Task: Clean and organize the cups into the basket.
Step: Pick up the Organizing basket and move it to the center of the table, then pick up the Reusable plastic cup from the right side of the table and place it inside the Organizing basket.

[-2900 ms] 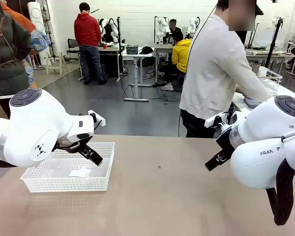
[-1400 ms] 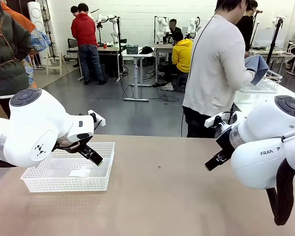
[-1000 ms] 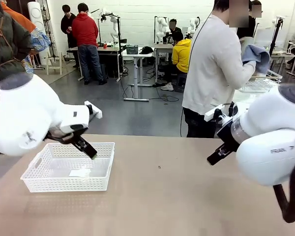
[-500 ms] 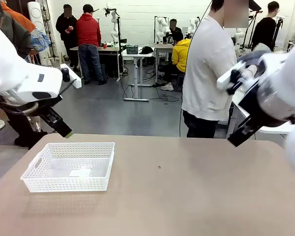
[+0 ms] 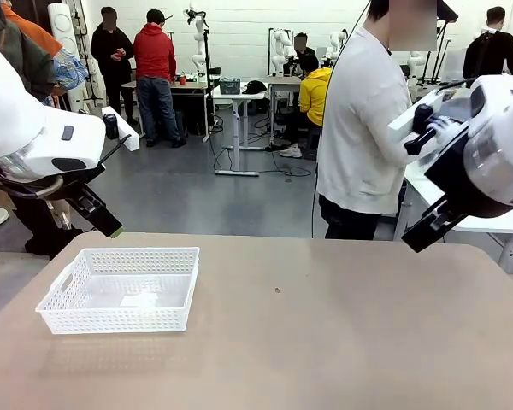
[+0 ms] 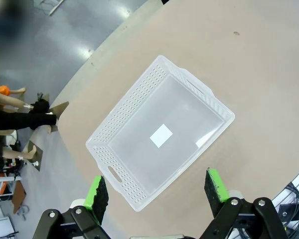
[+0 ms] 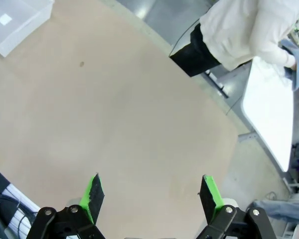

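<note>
Grippers: left gripper [image 6: 155, 188], green pads wide apart, nothing between them, hanging well above the basket [image 5: 111, 318] | right gripper [image 7: 150, 191], pads wide apart, nothing held, well above the bare table [image 5: 342, 342] | basket: white, on the table's left part, well apart from both grippers.

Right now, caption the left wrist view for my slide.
Open left gripper hovers over the white basket on the tan table.
</note>
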You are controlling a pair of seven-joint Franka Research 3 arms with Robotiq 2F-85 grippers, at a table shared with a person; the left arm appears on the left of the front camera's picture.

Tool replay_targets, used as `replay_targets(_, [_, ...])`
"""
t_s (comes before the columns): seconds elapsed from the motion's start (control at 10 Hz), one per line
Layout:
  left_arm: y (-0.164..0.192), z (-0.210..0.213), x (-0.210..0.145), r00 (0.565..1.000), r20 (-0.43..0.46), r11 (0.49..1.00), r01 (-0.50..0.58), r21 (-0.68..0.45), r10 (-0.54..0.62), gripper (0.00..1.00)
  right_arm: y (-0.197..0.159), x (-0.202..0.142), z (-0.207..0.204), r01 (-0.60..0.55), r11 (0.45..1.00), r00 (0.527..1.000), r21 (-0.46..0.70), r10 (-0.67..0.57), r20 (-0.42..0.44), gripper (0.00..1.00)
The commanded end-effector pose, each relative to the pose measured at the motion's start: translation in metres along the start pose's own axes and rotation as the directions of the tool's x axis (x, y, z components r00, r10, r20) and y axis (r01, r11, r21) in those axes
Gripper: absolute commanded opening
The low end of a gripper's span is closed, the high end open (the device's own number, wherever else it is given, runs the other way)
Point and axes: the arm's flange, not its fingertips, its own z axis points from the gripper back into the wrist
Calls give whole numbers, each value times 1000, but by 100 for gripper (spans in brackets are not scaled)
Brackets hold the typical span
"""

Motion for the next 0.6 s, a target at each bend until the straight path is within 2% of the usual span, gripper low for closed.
replay_targets(0.0, [0,3,0,1000,5,1000,0,6,0,100,-2,-2,11,5,1000,1000,-15,-5,19,100])
replay_targets(0.1, [22,5,0,973,68,937,-190,-294,219,100,-25,0,4,160,969,986,186,-167,20,100])
replay_targets(0.2, [48,6,-5,899,-14,659,-331,-675,437,100,-54,-4,-7,304,819,947,487,-317,-57,100])
replay_targets(0.3, [72,3,-13,852,-143,343,-349,-872,504,100,-83,-12,-20,401,606,892,687,-429,-142,100])
replay_targets(0.4, [97,-7,-22,775,-232,141,-380,-914,588,100,-110,-22,-34,447,372,834,814,-502,-229,100])
replay_targets(0.5, [119,-19,-33,707,-323,-47,-381,-924,629,100,-136,-35,-50,486,165,770,858,-546,-331,100])
